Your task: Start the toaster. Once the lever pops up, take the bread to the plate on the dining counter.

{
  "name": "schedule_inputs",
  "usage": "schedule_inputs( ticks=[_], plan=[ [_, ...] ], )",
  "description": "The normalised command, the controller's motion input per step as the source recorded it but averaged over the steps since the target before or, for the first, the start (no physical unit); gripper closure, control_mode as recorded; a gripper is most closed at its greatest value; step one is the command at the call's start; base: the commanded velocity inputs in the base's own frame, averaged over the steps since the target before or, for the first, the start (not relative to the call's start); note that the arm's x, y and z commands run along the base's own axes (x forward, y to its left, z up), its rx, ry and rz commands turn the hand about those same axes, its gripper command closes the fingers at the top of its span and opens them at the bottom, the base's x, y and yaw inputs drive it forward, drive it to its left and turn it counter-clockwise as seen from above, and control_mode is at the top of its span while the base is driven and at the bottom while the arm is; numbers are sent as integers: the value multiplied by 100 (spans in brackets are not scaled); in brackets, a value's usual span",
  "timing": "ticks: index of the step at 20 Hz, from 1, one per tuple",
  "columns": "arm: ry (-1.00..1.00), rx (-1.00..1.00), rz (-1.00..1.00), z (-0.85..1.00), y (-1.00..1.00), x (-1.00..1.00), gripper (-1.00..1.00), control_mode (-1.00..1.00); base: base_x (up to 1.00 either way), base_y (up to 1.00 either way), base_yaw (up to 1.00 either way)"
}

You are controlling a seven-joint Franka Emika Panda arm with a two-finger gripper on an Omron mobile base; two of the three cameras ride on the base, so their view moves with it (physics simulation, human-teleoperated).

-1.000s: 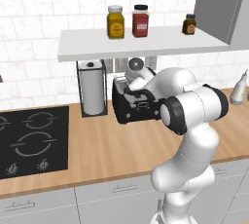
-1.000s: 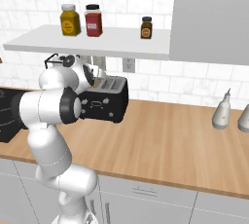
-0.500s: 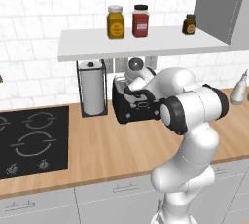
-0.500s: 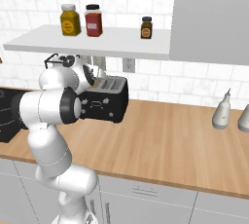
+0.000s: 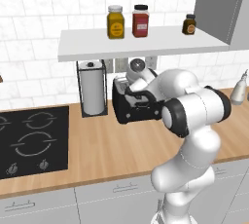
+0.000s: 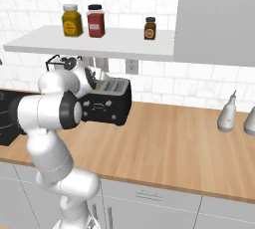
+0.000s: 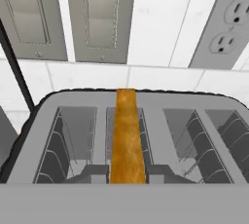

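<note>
The black toaster (image 5: 138, 110) (image 6: 107, 106) stands on the wood worktop under the shelf, against the tiled wall. At a slant from above, the hand view looks into its grey slotted top (image 7: 73, 102). The bread (image 7: 127, 135) stands edge-on in the left pair of slots, its orange-brown crust facing up. My gripper (image 7: 127, 173) is right over the toaster, with a dark fingertip (image 7: 95, 172) pressed against each side of the slice. The plate and the dining counter are out of view.
A paper towel roll in a wire holder (image 5: 92, 94) stands just left of the toaster, and the black hob (image 5: 31, 140) lies further left. The white shelf (image 5: 146, 43) with jars hangs close overhead. Two bottles (image 6: 226, 116) stand far right. Wall outlets (image 7: 228, 18) are behind the toaster.
</note>
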Motion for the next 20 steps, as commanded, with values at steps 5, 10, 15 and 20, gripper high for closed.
schedule_inputs(
  ticks=[5, 10, 15, 20],
  plan=[
    [-8, 2, 0, 0, -2, -38, 100, -100, 0, 0, 0],
    [-8, 2, 0, 11, 0, -15, 100, -100, 0, 0, 0],
    [-4, 3, 0, 47, 0, -2, 100, -100, 0, 0, 0],
    [0, 6, 0, 43, 0, -13, 100, -100, 0, 0, 0]
  ],
)
